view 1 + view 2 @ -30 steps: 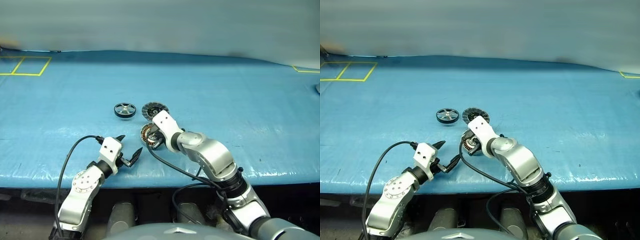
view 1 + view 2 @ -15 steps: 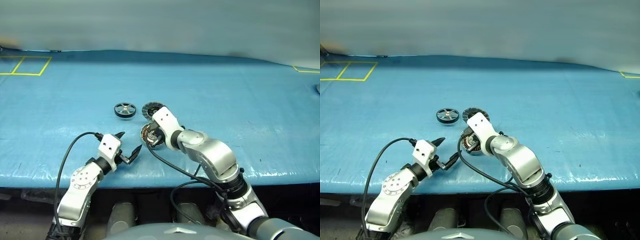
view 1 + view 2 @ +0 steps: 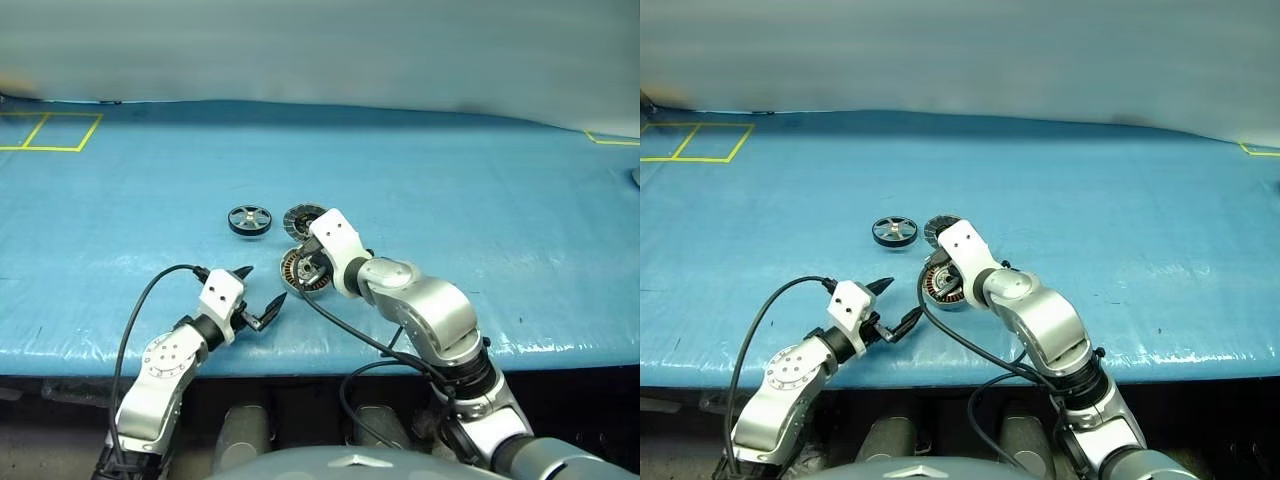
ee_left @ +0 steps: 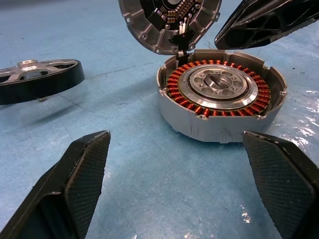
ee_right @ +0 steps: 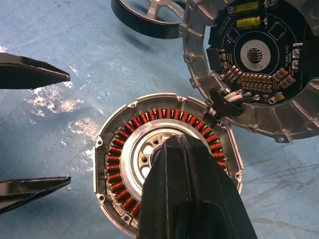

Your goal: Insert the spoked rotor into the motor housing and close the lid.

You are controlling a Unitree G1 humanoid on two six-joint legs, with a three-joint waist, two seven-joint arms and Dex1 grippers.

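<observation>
Motor housing [image 4: 220, 99] on blue table [image 3: 480, 190], copper windings exposed. Lid [image 5: 251, 64] joined to housing rim by short wires, circuit face visible in right wrist view. Spoked rotor [image 3: 249, 219] beyond-left of housing. Right gripper [image 5: 187, 199] clenched, empty, above housing centre. Left gripper [image 4: 184, 184] released, near housing.

A blue-covered table [image 3: 480, 200] carries the motor housing [image 4: 219, 94], with the lid [image 5: 254, 59] touching it at 12 o'clock and the spoked rotor [image 3: 249, 219] near at 10 o'clock.
</observation>
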